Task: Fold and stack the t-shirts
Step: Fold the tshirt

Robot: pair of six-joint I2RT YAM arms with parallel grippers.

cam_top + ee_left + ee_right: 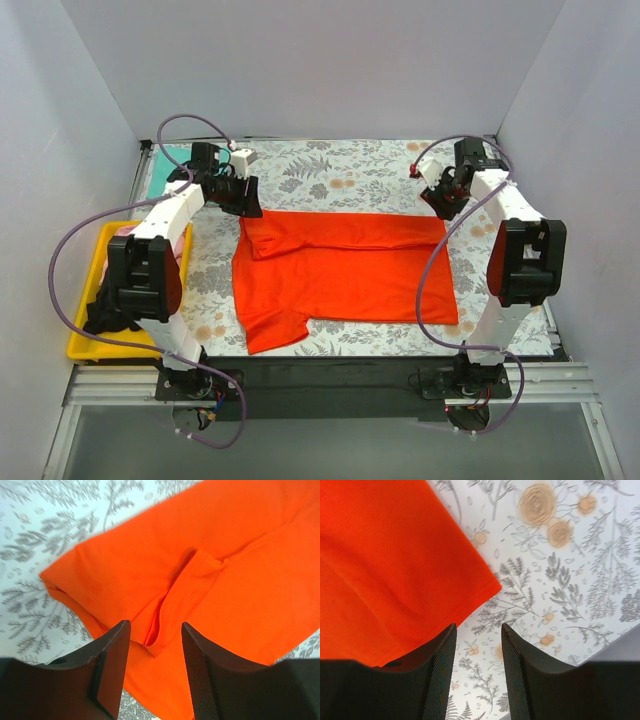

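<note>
The bright orange-red t-shirt (340, 275) lies on the floral cloth, its top part folded down and one sleeve sticking out at the near left. My left gripper (247, 205) hovers open above the shirt's far left corner; in the left wrist view (155, 627) a folded sleeve (185, 595) lies between its jaws, untouched. My right gripper (441, 200) is open by the shirt's far right corner; in the right wrist view (479, 627) it is over bare floral cloth beside the shirt's corner (485, 587). A black t-shirt (105, 312) and a bit of pink cloth (122, 231) lie in the tray. A teal t-shirt (166, 160) lies at the far left.
The yellow tray (85, 346) stands at the left edge, partly hidden by my left arm. The grey floral-patterned cloth (340, 175) covers the table. White walls close in the back and both sides. A black strip runs along the near edge by the arm bases.
</note>
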